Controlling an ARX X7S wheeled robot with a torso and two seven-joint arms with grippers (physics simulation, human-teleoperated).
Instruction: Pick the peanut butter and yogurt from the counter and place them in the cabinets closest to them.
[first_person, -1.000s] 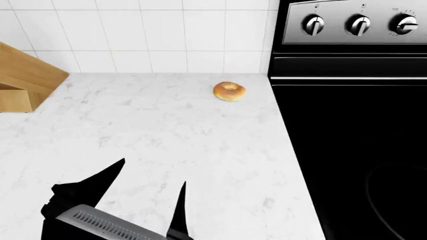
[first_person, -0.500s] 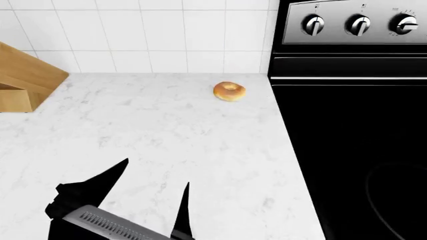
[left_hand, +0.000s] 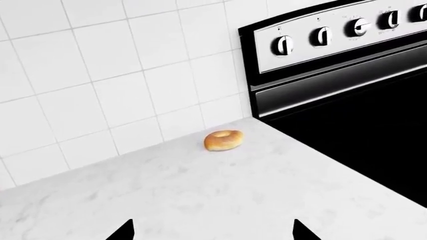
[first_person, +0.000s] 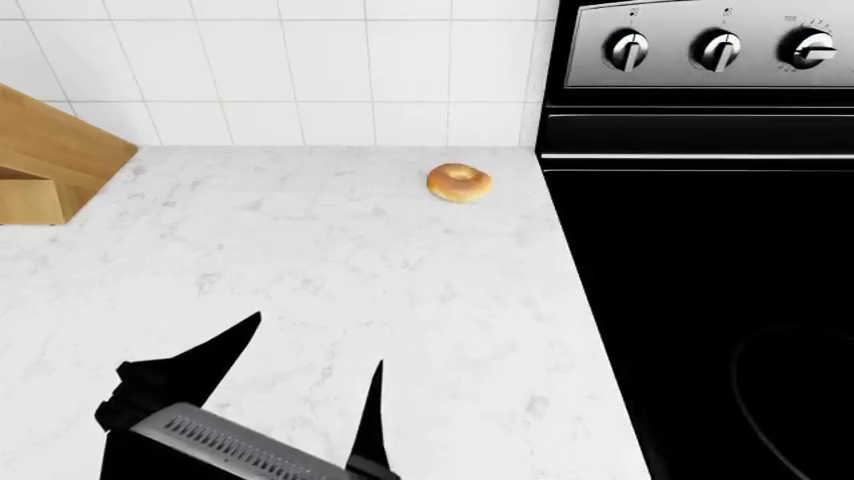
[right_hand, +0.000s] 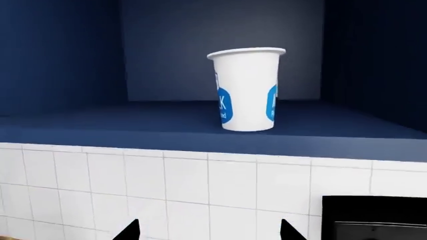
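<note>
One yogurt (right_hand: 248, 90) stands upright on the blue cabinet shelf (right_hand: 167, 125), untouched. One bagel (first_person: 459, 183) lies on the counter (first_person: 334, 270). Left gripper (first_person: 314, 370) spread, empty; right gripper (right_hand: 208, 230) spread, empty. Several stove knobs (first_person: 718, 48).

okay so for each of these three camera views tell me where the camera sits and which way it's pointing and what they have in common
Head view: from the robot's head, looking down on the counter, a bagel and a black stove; the left gripper shows, open.
Left wrist view: low above the counter, facing the tiled wall, bagel and stove; only two fingertips show.
Right wrist view: raised, facing an open blue cabinet where the yogurt stands upright; the right gripper is open and empty.
Shared: head and left wrist both show bagel, counter and stove.
</note>
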